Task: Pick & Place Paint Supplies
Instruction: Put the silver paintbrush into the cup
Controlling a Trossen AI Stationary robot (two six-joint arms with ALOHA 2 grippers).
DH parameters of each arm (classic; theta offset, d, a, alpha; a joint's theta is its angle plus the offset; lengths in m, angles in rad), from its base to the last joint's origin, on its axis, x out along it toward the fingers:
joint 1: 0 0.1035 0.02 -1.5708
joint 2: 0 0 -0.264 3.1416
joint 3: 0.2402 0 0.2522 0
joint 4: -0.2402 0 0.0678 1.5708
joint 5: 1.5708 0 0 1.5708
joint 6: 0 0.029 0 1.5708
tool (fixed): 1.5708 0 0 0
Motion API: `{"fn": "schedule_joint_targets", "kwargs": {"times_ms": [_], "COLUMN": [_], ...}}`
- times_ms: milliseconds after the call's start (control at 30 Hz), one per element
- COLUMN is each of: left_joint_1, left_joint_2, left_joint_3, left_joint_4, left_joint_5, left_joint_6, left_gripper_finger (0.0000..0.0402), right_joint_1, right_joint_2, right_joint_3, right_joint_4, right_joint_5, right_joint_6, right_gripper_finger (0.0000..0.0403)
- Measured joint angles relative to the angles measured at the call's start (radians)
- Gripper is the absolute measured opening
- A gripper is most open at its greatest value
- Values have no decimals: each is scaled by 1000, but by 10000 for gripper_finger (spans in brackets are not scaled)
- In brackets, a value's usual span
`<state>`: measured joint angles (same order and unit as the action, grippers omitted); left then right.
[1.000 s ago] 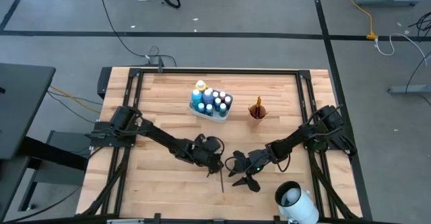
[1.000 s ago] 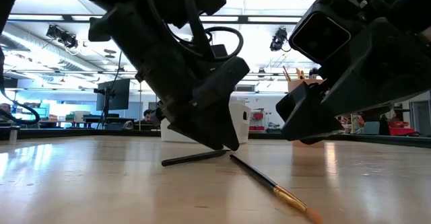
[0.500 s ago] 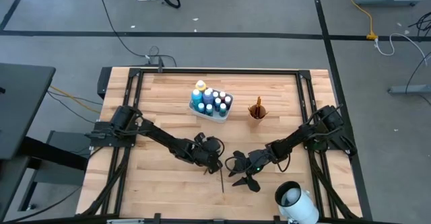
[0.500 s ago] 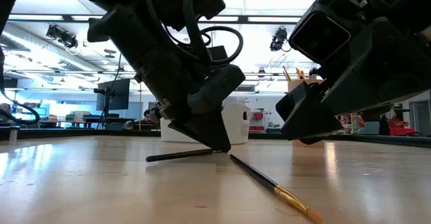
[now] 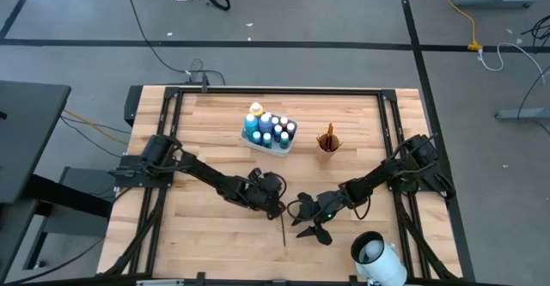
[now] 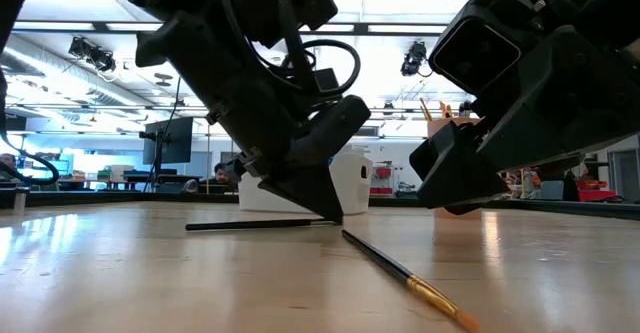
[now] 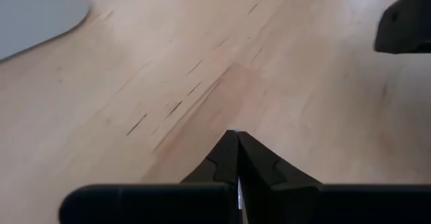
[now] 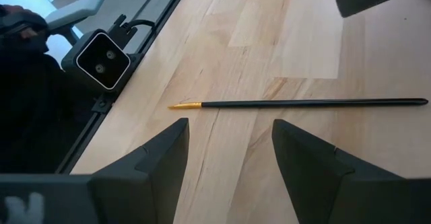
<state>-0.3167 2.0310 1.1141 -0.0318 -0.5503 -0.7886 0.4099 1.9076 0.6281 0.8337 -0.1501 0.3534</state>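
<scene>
We see a light wooden tabletop (image 5: 206, 140) from above. Our left pincer (image 5: 273, 209) is down low near the middle of the tabletop, a bit toward 6 o'clock. Its two dark fingers (image 7: 237, 158) are pressed tight together, and they pinch the end of a thin dark paintbrush (image 6: 250, 225). That brush sticks out flat, just above the wood.

Our right pincer (image 5: 320, 234) hangs close by, toward 4 o'clock from the left one. Its fingers (image 8: 161, 158) stand wide apart and hold nothing. Just left of its fingertips lies a second thin black paintbrush with a gold tip (image 8: 296, 103), flat on the wood.

Up toward 12 o'clock sits a white tray (image 5: 256, 142) full of small paint bottles with blue, teal and white tops (image 5: 268, 129). At about 2 o'clock stands a small orange-brown cup (image 5: 327, 145) with brown-handled brushes (image 5: 327, 135) standing in it.
</scene>
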Motion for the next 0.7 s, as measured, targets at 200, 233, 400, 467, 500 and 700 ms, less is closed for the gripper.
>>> {"fn": "schedule_joint_targets", "kwargs": {"times_ms": [200,233,400,467,500,700], "left_joint_1": [0,0,0,0,0,-2], "left_joint_2": [3,3,3,3,3,-30], "left_joint_3": [-2,-2,-2,-2,-2,-1], "left_joint_4": [50,51,55,55,55,60], "left_joint_5": [5,4,16,15,11,-17], "left_joint_6": [33,33,33,32,28,42], "left_gripper_finger": [3,3,3,3,3,3], "right_joint_1": [0,0,0,0,0,0], "right_joint_2": [0,0,0,0,0,0], "right_joint_3": [0,0,0,0,0,0], "right_joint_4": [0,0,0,0,0,0], "right_joint_5": [0,0,0,0,0,0], "right_joint_6": [0,0,0,0,0,0], "right_gripper_finger": [215,215,215,215,215,215]}}
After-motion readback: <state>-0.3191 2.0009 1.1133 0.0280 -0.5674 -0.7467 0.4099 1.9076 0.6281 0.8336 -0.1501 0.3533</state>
